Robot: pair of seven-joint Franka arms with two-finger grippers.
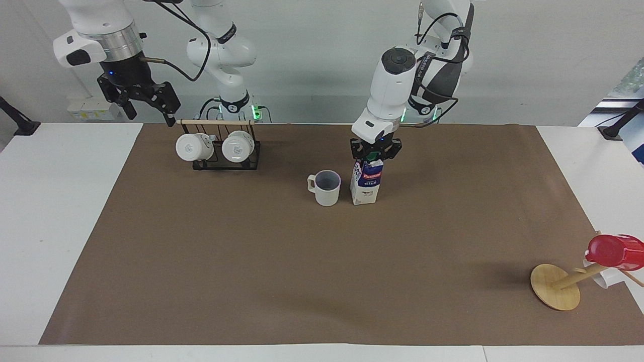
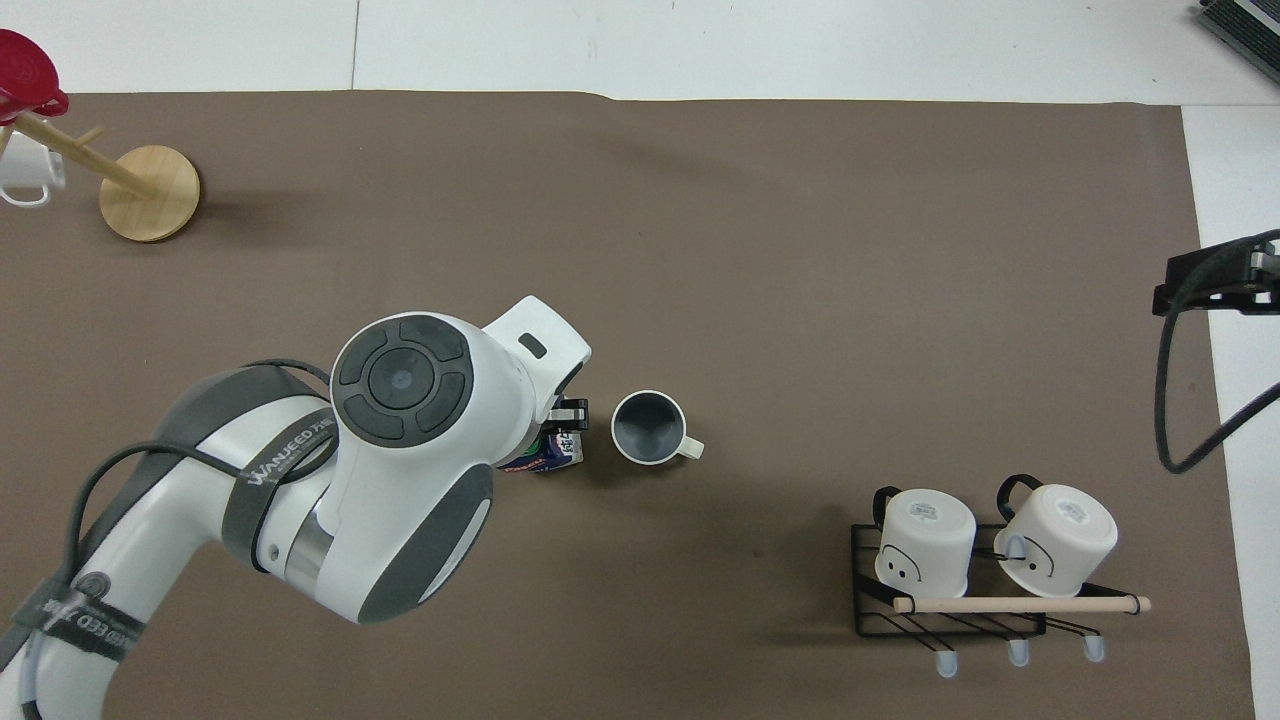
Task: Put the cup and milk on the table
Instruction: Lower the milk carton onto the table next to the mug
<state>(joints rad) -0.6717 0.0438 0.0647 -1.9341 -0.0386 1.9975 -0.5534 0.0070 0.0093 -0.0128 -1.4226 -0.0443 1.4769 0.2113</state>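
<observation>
The scene was evenly and brightly lit from above. Soft, short shadows were cast on the table [image 1: 70, 211] beside the milk [image 1: 366, 184] and the cup [image 1: 326, 188]. No glare was seen on the matte paper. Both views were rendered sharp, without noticeable edge distortion.

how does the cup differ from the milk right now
The cup is short, round, off-white and open-topped; the milk is taller, boxy, white and dark blue with a red label. The cup stands free; the left gripper is letting go of the milk's top. Both are upright on the brown paper sheet, side by side.
</observation>
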